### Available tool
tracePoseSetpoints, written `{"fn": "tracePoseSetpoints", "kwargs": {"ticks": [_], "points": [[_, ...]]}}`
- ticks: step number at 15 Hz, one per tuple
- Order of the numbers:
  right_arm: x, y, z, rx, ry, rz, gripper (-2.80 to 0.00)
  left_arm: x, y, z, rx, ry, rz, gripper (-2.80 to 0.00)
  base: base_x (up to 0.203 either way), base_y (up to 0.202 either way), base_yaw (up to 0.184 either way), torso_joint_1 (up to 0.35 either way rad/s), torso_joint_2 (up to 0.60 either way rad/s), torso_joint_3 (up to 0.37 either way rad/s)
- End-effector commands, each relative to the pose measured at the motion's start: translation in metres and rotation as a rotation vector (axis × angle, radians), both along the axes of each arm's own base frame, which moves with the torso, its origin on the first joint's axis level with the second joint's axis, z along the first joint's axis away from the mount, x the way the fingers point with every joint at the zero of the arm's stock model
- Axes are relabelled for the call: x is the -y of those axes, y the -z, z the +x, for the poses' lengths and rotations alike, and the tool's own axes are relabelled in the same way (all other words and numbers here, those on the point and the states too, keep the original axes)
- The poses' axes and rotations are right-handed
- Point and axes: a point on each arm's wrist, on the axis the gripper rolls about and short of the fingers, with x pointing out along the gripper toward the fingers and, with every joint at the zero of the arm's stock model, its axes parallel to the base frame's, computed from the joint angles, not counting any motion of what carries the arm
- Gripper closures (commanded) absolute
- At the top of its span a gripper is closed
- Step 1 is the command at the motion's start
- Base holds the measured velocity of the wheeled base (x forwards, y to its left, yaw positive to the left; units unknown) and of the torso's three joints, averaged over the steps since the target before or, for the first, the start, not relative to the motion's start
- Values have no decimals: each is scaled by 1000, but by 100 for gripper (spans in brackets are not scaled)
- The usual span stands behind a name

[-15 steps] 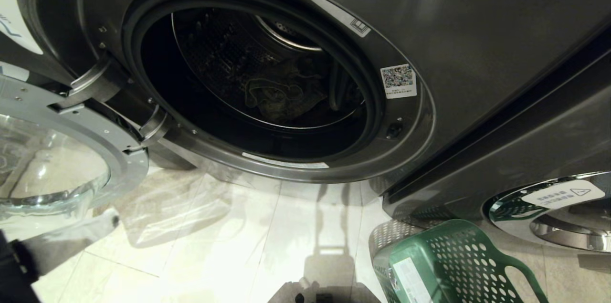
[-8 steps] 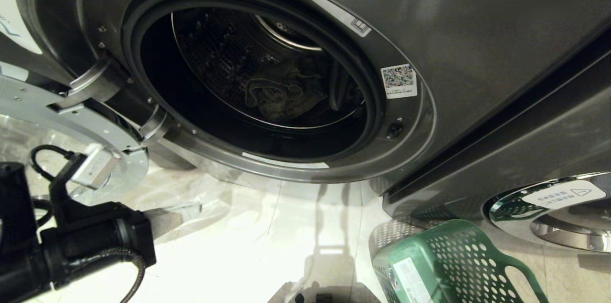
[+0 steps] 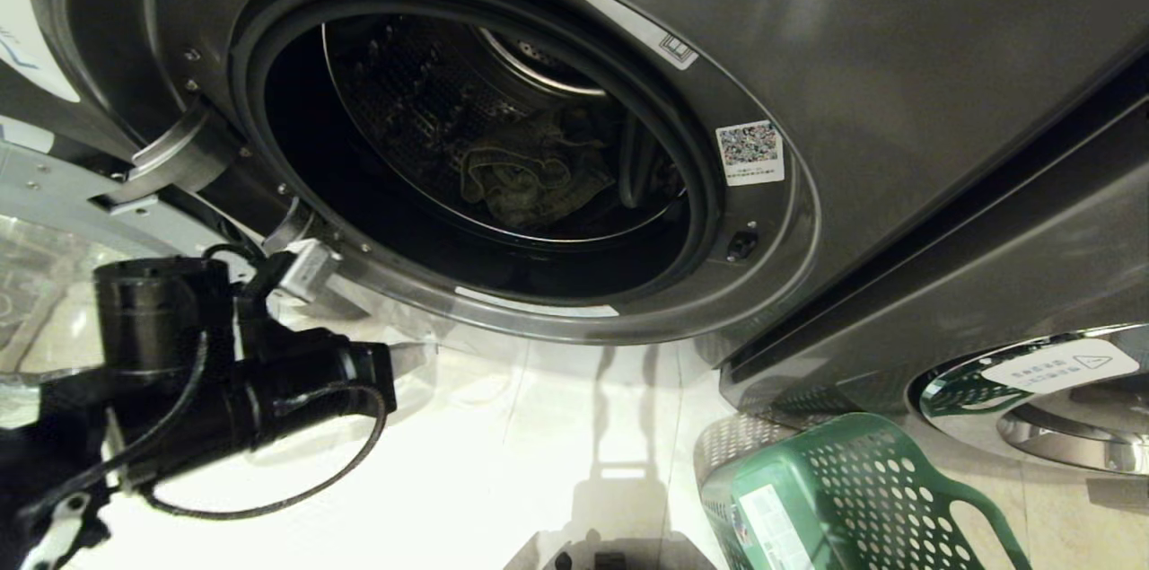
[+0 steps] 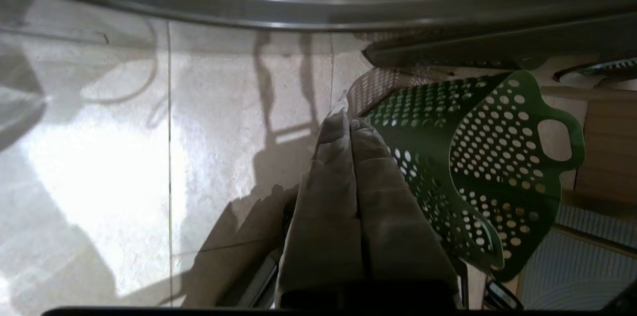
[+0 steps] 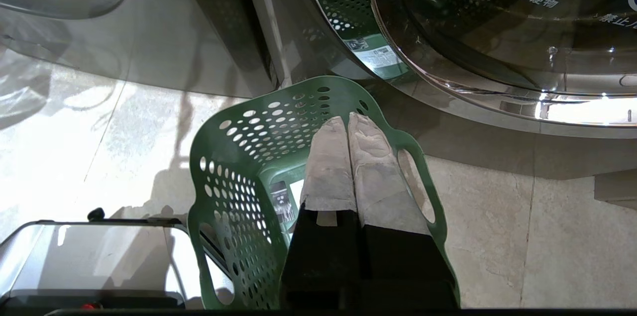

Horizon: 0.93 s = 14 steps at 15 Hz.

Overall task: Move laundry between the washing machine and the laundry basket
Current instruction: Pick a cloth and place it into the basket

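the dark grey front-loading washing machine (image 3: 898, 58) fills the upper part of the head view, its round door opening ringed by a grey rubber seal. deep inside the perforated steel drum (image 3: 422, 94) lies a crumpled olive-green piece of laundry (image 3: 525, 175), resting low against the drum's back wall, with a dark drum paddle just beside it on the right. the machine's glass-and-metal door (image 3: 54, 229) hangs swung open at the left edge of the head view.

the left arm (image 3: 233, 381), black with a looping cable, reaches in from the lower left of the head view, below and in front of the door opening, over the pale glossy tiled floor (image 3: 503, 444). its left gripper (image 4: 348, 124) shows in the left wrist view with its two grey fabric-covered fingers (image 4: 328, 176) pressed flat together, holding nothing, pointing toward the floor near the rim of the green perforated plastic laundry basket (image 3: 835, 489).

that basket stands on the floor at the lower right of the head view, in front of a second, lower machine with a closed glass door (image 3: 1032, 390). no laundry can be seen in the part of the basket that shows.

the right gripper (image 5: 348, 124) hangs over the basket's handle end in the right wrist view, its cloth-covered fingers also closed against each other and empty.
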Motion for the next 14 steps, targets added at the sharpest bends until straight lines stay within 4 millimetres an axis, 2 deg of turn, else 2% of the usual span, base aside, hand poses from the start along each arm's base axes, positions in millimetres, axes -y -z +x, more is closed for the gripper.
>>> {"fn": "tracePoseSetpoints", "kwargs": {"ticks": [1, 4, 7, 10, 14], "points": [[0, 0, 0, -1, -1, 0, 0, 18, 10, 27, -26, 11, 13, 0, 0, 0, 0, 0, 0, 0], [0, 0, 0, -1, -1, 0, 0, 52, 5, 70, 29, -3, 8, 0, 0, 0, 0, 0, 0, 0], [0, 0, 0, -1, -1, 0, 0, 76, 6, 104, 64, -107, 6, 0, 0, 0, 0, 0, 0, 0], [0, 0, 0, -1, -2, 0, 0, 82, 7, 129, 96, -184, -11, 0, 0, 0, 0, 0, 0, 0], [0, 0, 0, -1, -1, 0, 0, 79, -12, 170, 203, -258, -66, 0, 0, 0, 0, 0, 0, 0]]}}
